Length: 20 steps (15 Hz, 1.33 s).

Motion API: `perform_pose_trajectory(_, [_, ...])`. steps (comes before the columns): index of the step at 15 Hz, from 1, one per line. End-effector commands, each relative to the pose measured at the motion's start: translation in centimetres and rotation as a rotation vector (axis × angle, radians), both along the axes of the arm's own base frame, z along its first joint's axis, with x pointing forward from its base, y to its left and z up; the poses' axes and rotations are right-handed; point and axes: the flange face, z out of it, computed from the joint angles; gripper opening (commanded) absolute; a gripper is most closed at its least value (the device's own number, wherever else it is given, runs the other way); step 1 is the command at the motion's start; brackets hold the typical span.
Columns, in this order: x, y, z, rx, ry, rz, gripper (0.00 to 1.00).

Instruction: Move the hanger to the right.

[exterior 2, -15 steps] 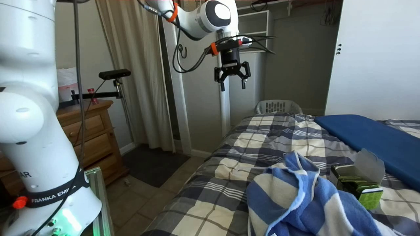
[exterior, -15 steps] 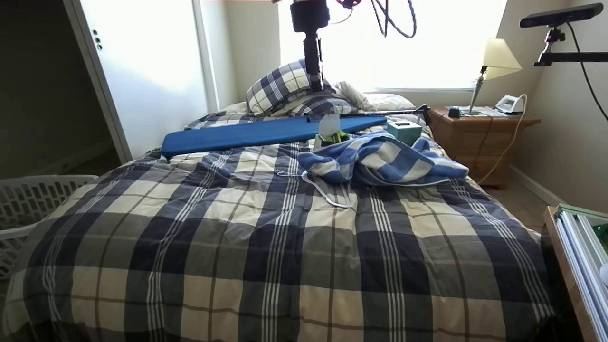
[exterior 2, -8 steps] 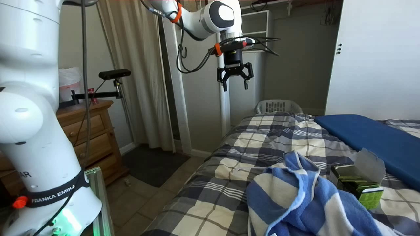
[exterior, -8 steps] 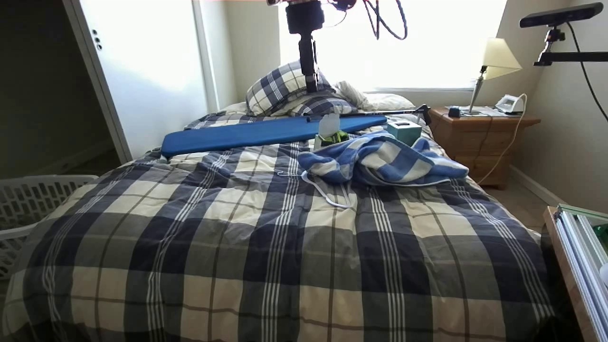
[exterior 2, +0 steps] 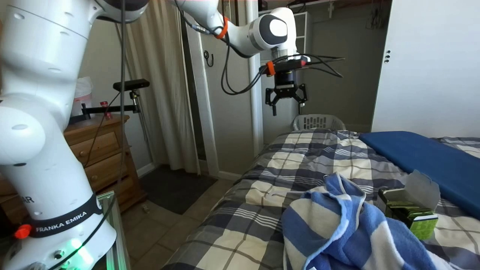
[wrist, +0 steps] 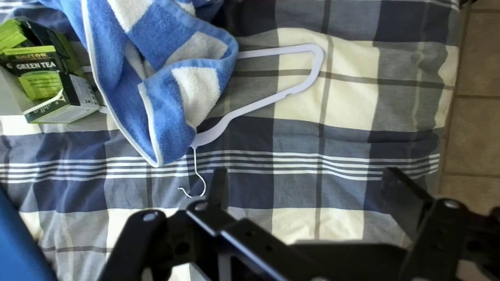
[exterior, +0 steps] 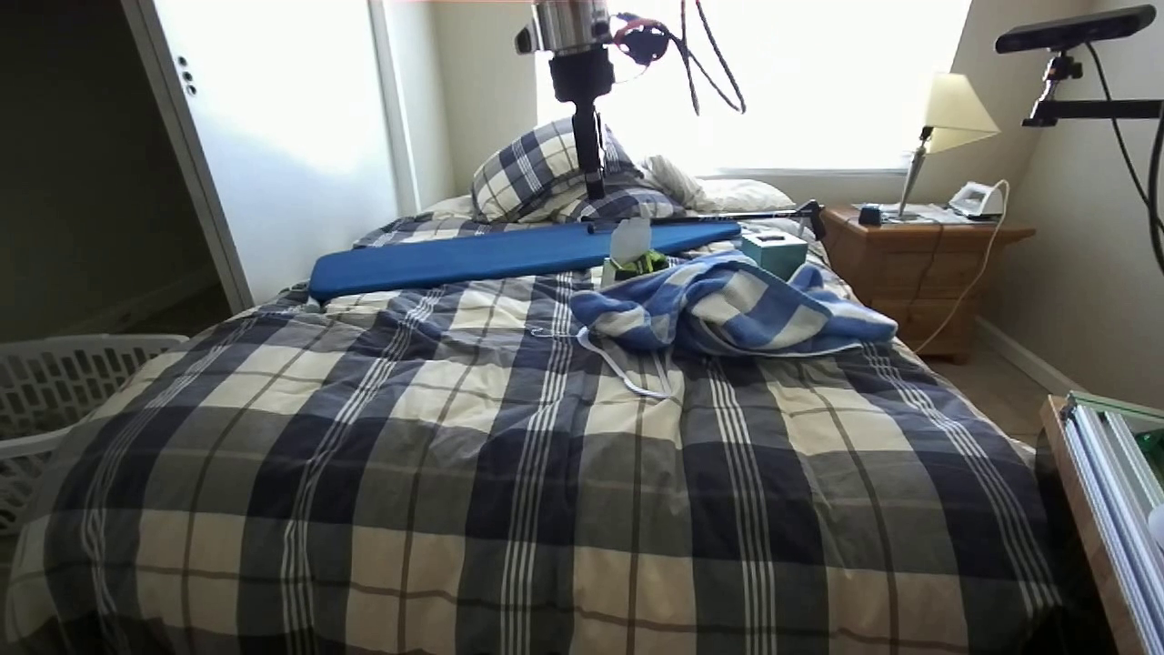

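Note:
The white plastic hanger [wrist: 254, 105] with a thin metal hook lies on the plaid bed in the wrist view. Part of it is hidden under a blue and white towel [wrist: 203, 89]. In an exterior view, the hanger's white end [exterior: 644, 392] sticks out from the towel [exterior: 746, 309]. A thin piece of the hanger [exterior 2: 287, 192] shows beside the towel in an exterior view. My gripper [wrist: 306, 171] is open and empty, with its fingers wide apart. The gripper [exterior 2: 287, 108] hangs well above the bed, apart from the hanger. In the wrist view the hook lies beside the left finger.
A green tea box [wrist: 43, 78] stands open by the towel. A blue ironing board [exterior: 473, 259] lies across the bed, with a teal tissue box [exterior: 773, 255] near its end. Pillows [exterior: 536, 168] lie at the back. A white laundry basket [exterior: 82, 373] stands beside the bed.
The arm has lowered the gripper. It has moved down and to the right in one view of the arm, and slightly left and down over the bed. The hanger and towel have not moved.

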Motion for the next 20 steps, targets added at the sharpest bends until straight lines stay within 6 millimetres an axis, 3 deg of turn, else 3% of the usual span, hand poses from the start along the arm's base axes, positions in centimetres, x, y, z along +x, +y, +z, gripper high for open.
perform_pose_trajectory(1, [4.9, -4.9, -4.3, 0.038, -0.044, 0.055, 1.00])
perform_pose_trajectory(5, [7.8, -9.0, -9.9, 0.107, -0.085, 0.070, 1.00])
perform_pose_trajectory(12, [10.2, -10.1, -17.4, 0.252, -0.111, 0.030, 1.00])
perform_pose_trajectory(14, [9.4, -9.4, -17.3, 0.211, -0.088, 0.026, 1.00])
perform_pose_trajectory(20, [10.1, -10.0, -18.7, 0.208, -0.093, 0.032, 1.00])
